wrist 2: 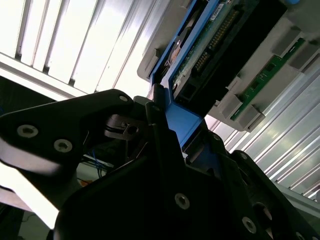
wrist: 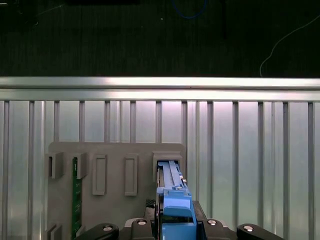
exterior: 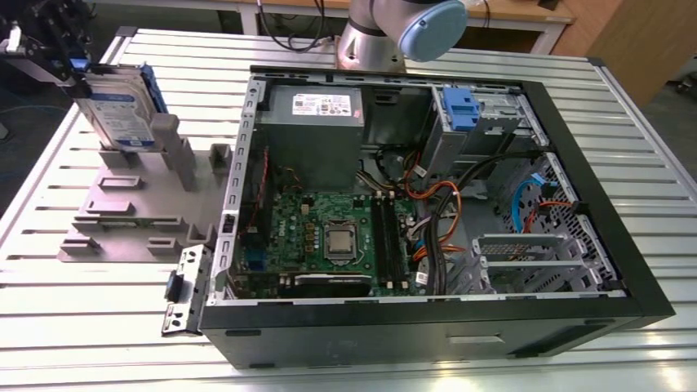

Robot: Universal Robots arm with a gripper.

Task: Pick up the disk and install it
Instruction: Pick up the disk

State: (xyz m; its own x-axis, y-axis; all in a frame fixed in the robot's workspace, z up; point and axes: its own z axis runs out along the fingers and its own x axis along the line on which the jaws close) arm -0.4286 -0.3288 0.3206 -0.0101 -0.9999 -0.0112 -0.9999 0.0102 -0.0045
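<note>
Black tool (wrist 2: 170, 117) clamps the disk (exterior: 117, 110) — upright at the grey rack (exterior: 130, 208).

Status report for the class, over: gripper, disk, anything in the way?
Gripper shut on the disk by its blue carrier. Disk upright in the grey stand, outside the open computer case. Stand posts flank it; nothing else seen crowding it.

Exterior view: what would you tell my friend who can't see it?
The gripper grips the disk, which stands upright in a grey holder on a slatted metal table. An open computer case lies at the exterior view's right.
</note>
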